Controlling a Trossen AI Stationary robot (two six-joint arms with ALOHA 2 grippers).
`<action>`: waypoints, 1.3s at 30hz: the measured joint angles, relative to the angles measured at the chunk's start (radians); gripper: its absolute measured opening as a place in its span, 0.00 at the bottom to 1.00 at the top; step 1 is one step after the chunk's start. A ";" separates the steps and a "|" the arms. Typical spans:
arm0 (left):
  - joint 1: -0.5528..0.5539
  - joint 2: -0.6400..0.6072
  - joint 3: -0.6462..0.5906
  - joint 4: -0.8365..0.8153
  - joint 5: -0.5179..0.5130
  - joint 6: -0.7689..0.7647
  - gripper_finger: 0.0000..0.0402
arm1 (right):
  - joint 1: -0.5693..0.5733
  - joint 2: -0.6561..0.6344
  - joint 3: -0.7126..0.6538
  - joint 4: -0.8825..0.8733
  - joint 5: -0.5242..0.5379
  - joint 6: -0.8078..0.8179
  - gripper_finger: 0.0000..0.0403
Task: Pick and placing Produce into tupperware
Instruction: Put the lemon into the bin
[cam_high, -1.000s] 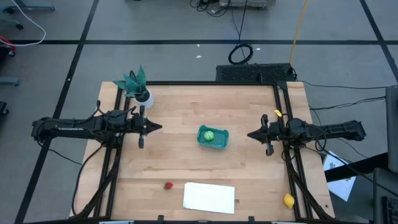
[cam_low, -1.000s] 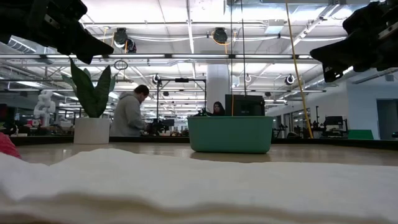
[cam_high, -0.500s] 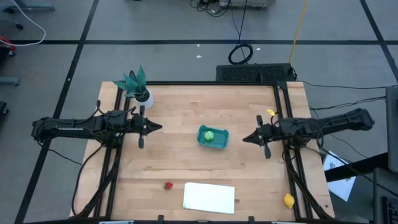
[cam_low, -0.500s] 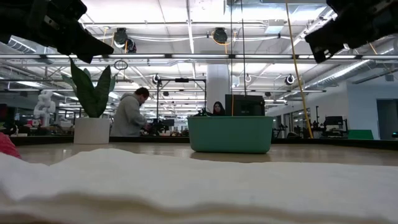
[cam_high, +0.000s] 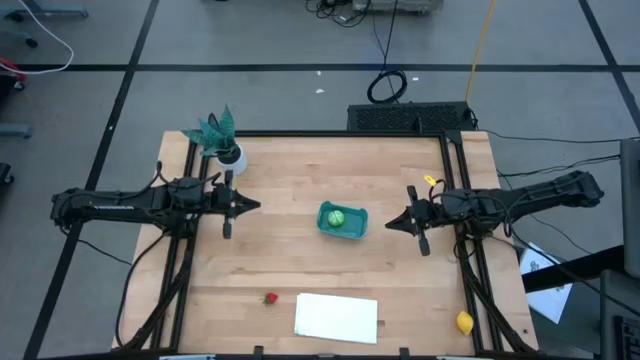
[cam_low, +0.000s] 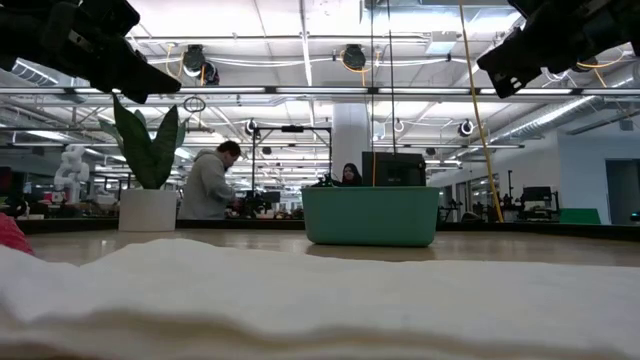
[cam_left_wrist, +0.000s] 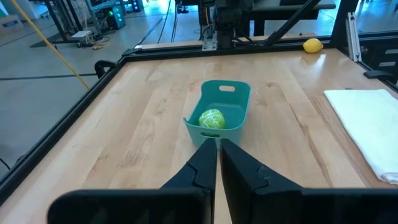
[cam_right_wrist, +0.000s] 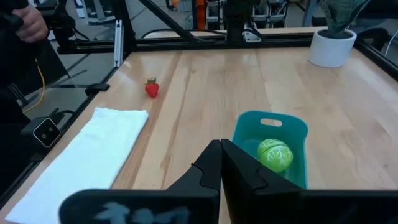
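Note:
The teal tupperware (cam_high: 342, 221) stands on its base mid-table with the light-green round fruit (cam_high: 337, 217) inside it. The red strawberry (cam_high: 269, 298) lies on the wood near the front edge. The yellow lemon (cam_high: 465, 322) lies at the front right corner, beside the frame rail. My left gripper (cam_high: 258, 205) hovers left of the tub, shut and empty, pointing at it. My right gripper (cam_high: 388, 224) hovers right of the tub, shut and empty. In the wrist views each pair of fingers (cam_left_wrist: 219, 146) (cam_right_wrist: 221, 144) points at the tub from above the table.
A flat white sheet (cam_high: 337, 317) lies at the front edge, right of the strawberry. A teal plant in a white pot (cam_high: 222, 140) stands at the far left corner. Black frame rails (cam_high: 455, 180) run along both sides. People (cam_low: 207, 182) are in the room beyond the table.
My right gripper has risen and moved toward the tub, tipping up nearer to level while staying shut. The left arm and the produce have kept still.

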 joint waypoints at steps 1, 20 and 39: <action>0.000 0.000 0.000 0.000 0.000 0.000 0.06 | 0.000 0.000 0.000 0.000 0.000 0.005 0.00; 0.000 0.000 0.000 0.001 0.000 0.005 0.06 | 0.035 0.028 0.000 -0.091 -0.216 0.230 0.00; 0.000 0.000 0.000 0.010 0.000 0.002 0.06 | 0.154 0.071 0.002 -0.301 -0.515 0.478 0.00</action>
